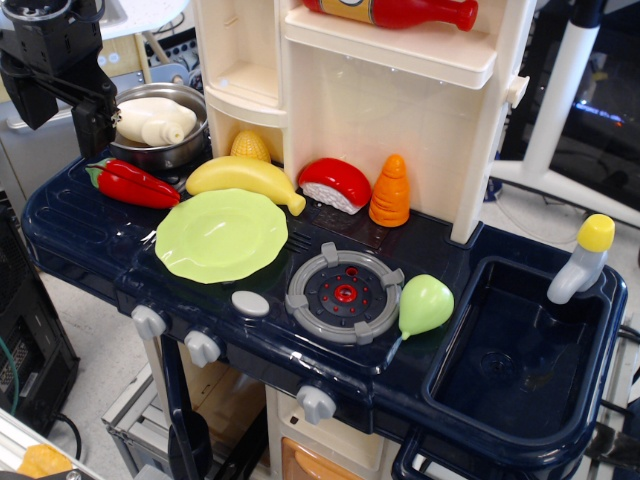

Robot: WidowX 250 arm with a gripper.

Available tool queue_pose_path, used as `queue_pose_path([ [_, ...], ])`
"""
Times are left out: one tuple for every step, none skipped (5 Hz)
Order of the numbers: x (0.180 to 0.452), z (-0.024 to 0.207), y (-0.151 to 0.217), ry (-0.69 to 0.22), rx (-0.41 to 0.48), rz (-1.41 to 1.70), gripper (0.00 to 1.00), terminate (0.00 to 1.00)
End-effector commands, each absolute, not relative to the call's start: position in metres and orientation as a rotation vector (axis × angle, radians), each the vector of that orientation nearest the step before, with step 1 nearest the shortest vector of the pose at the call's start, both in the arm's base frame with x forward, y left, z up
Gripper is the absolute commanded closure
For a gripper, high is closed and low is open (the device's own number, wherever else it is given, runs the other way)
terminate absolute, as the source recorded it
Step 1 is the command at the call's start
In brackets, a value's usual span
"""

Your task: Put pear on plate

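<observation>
Toy kitchen, dark blue surface (90, 215); contents listed front to back. Front edge: three grey knobs (202, 347). Right front: sink basin (520, 350), with a grey tap capped in yellow (585, 258) at its far rim. Pear (425, 305): smooth, light green, teardrop-shaped, lying on its side just right of the burner (345, 295) and touching its grey ring, thin stem pointing toward the front edge; nothing holds it. Plate (222, 235): light green, round, wavy rim, lying flat left of the burner and well apart from the pear. Behind the plate: banana (240, 177), red pepper (130, 183), a red-and-white wedge (336, 184), orange carrot (390, 190), corn cob (250, 146). Far left: metal pot (165, 140) holding a white item. Gripper (85, 110): black, at the far left corner, hanging beside the pot, well apart from pear and plate; the jaws are spread. Upper shelf: red bottle (400, 12).
</observation>
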State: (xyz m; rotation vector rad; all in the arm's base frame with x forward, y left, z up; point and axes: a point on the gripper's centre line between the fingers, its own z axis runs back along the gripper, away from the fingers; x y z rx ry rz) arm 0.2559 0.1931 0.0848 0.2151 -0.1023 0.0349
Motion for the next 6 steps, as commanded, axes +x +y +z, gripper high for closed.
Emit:
queue_pose_path([
  [0.256,0.085,0.193,-0.102,0.215,0.035,0.0,0.0],
  [0.256,0.108,0.156,-0.127,0.263,0.074,0.0,0.0],
  [0.253,0.136,0.107,-0.114,0.234,0.06,0.0,0.0],
  [0.256,0.146,0.059,-0.079,0.168,0.064,0.0,0.0],
  [0.255,0.142,0.009,-0.054,0.14,-0.004,0.0,0.0],
  [0.256,0.134,-0.04,-0.097,0.115,-0.051,0.0,0.0],
])
